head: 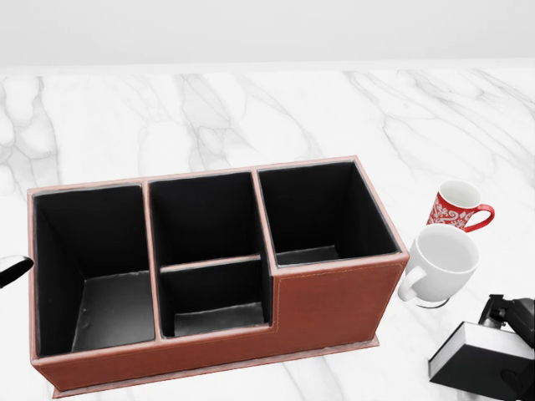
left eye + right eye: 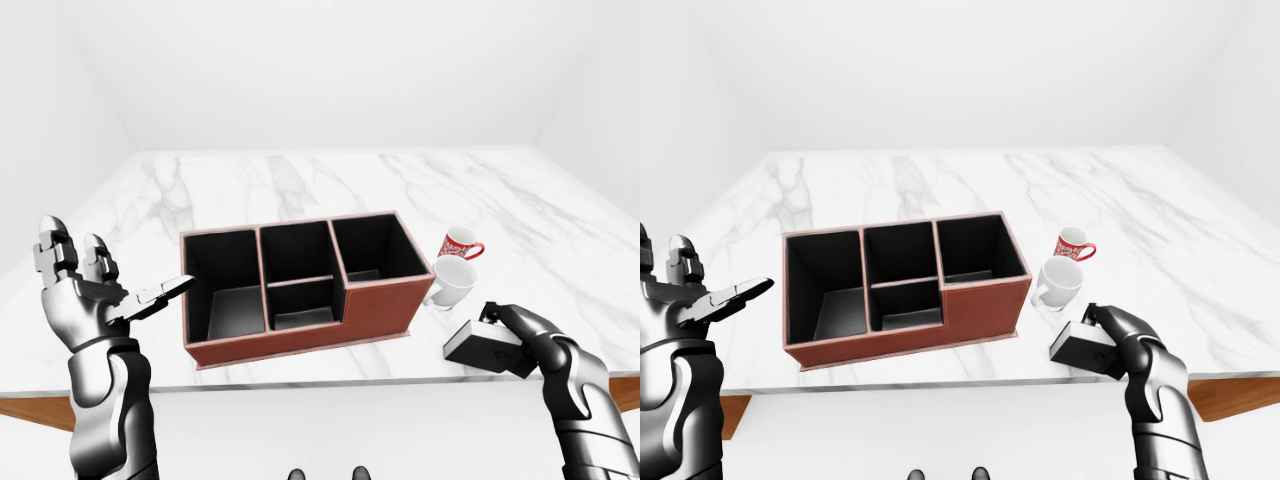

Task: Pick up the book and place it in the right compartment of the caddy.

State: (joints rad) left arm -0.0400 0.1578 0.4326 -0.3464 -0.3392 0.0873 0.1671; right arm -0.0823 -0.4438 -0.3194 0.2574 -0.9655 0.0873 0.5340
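Your right hand was wrapped over the thin black hardcover book with white page edges, fingers curled across its top, though you could not tell from these views whether they were truly clamped or only resting on it. The book was tilted on the white marble bench, to the right of the brown leather caddy with black-lined compartments and near the bench's nearest edge. The main risk was that edge: a loose grip on such a flat cover could have let the book slide off the bench. The plain white mug and the red patterned mug stood between the book and the caddy's right compartment, so a low swing could have knocked them. Your left hand hung with fingers spread, left of the caddy, holding nothing.
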